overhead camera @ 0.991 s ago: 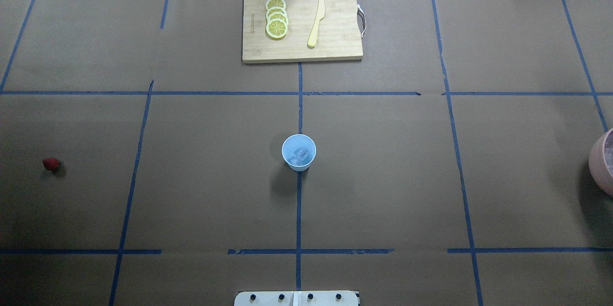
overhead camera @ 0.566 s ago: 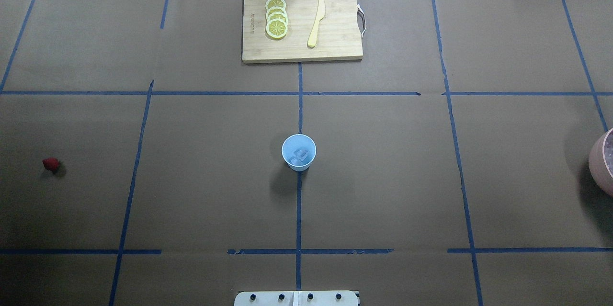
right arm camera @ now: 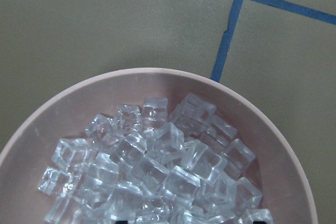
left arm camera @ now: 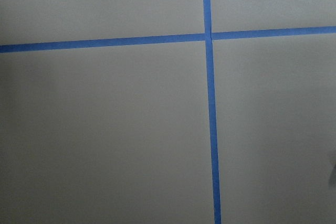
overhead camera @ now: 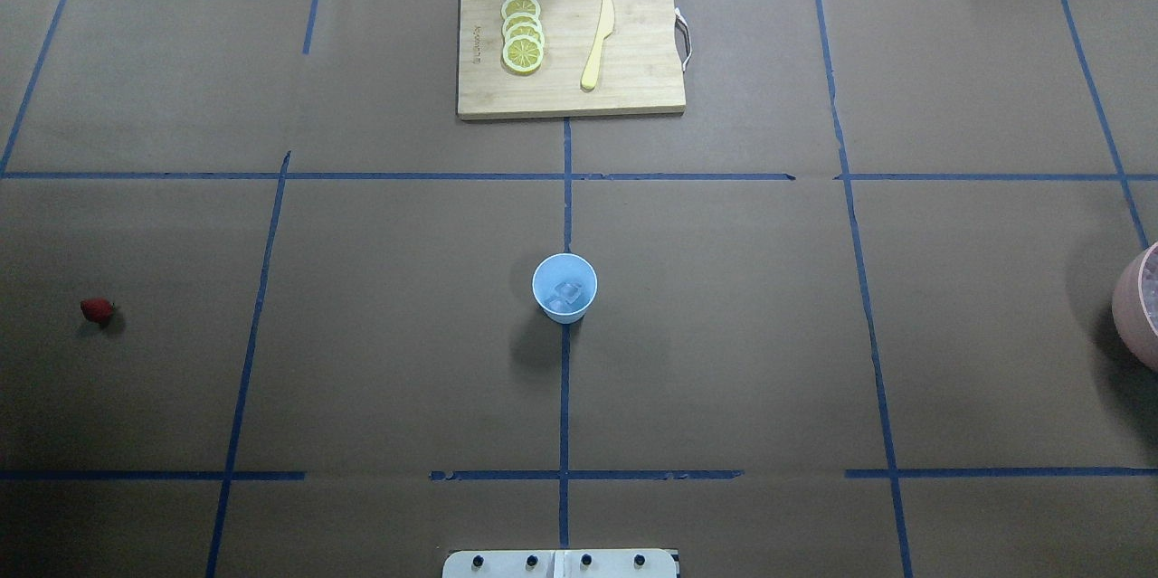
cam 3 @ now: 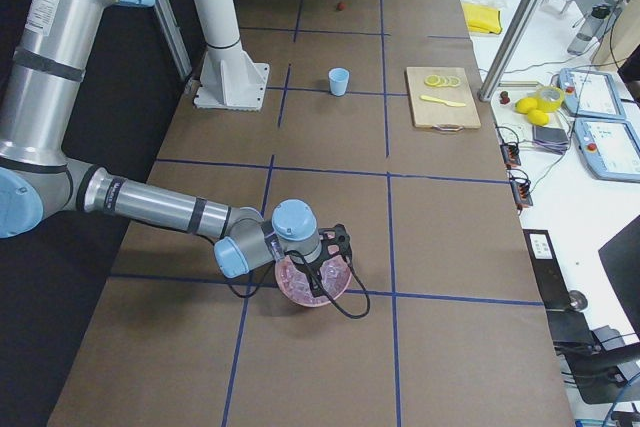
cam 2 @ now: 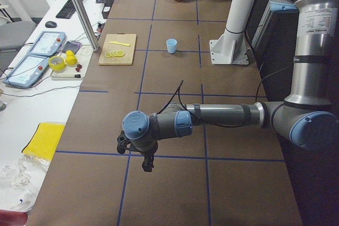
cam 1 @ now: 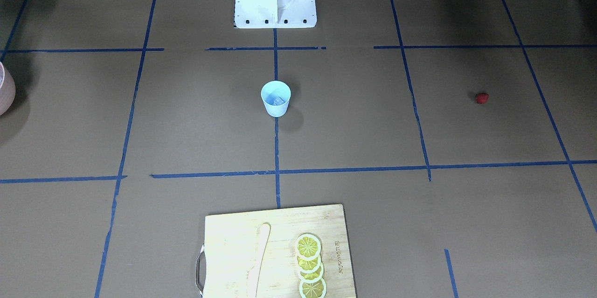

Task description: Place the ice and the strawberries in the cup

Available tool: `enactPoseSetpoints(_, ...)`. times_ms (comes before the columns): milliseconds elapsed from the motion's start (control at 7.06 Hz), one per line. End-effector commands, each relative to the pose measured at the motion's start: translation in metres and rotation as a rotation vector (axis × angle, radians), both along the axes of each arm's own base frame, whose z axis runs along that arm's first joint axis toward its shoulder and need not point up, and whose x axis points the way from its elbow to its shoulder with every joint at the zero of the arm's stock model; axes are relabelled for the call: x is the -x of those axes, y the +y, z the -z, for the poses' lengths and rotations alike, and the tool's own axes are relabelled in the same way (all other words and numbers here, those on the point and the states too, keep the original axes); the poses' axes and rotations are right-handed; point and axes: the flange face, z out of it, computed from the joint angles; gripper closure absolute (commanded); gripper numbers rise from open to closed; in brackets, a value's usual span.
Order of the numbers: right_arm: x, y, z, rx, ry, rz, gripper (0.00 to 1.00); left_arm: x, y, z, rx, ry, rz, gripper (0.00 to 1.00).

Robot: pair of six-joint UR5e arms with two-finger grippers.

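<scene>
Right gripper [cam 3: 325,269] hangs low over the pink bowl [right arm camera: 157,80], just above its heap of ice cubes [right arm camera: 157,166]; whether it is released or clenched cannot be told. Left gripper [cam 2: 148,163] hovers over bare bench [overhead camera: 724,334] at the far left end, its state equally unreadable. Ice [overhead camera: 567,293] already lies inside the upright light-blue cup [overhead camera: 564,275] at mid-bench, so that step looks begun, perhaps with more to fetch. The strawberry [overhead camera: 97,310] lies on the bench on the left arm's side, well apart from the cup and absent from the left wrist view; its transfer is not yet done.
</scene>
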Motion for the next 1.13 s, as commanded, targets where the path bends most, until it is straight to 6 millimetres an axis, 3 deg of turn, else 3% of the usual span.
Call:
enactPoseSetpoints(0, 0.004, 0.001, -0.002, 0.002, 0.007, 0.011, 0.19, -0.001, 0.000, -0.001, 0.001, 0.000, -0.001, 0.00)
enactPoseSetpoints(142, 0.005, 0.001, -0.001, 0.001, 0.006, 0.012, 0.25, 0.000, 0.000, -0.001, 0.001, 0.000, 0.000, 0.00)
enactPoseSetpoints(425, 0.006, -0.002, 0.000, -0.010, 0.009, 0.018, 0.89, 0.000, 0.000, 0.000, 0.000, 0.000, 0.000, 0.00)
enactPoseSetpoints(566, 0.006, -0.002, 0.001, -0.012, 0.009, 0.019, 0.97, 0.000, 0.000, -0.001, 0.001, 0.000, 0.000, 0.00)
enactPoseSetpoints(849, 0.006, -0.003, 0.005, -0.020, 0.006, 0.019, 0.98, 0.000, 0.000, 0.000, 0.000, 0.000, 0.000, 0.00)
enactPoseSetpoints(991, 0.007, -0.007, 0.017, -0.041, -0.005, 0.021, 1.00, 0.000, 0.000, 0.000, 0.000, 0.000, 0.000, 0.00)
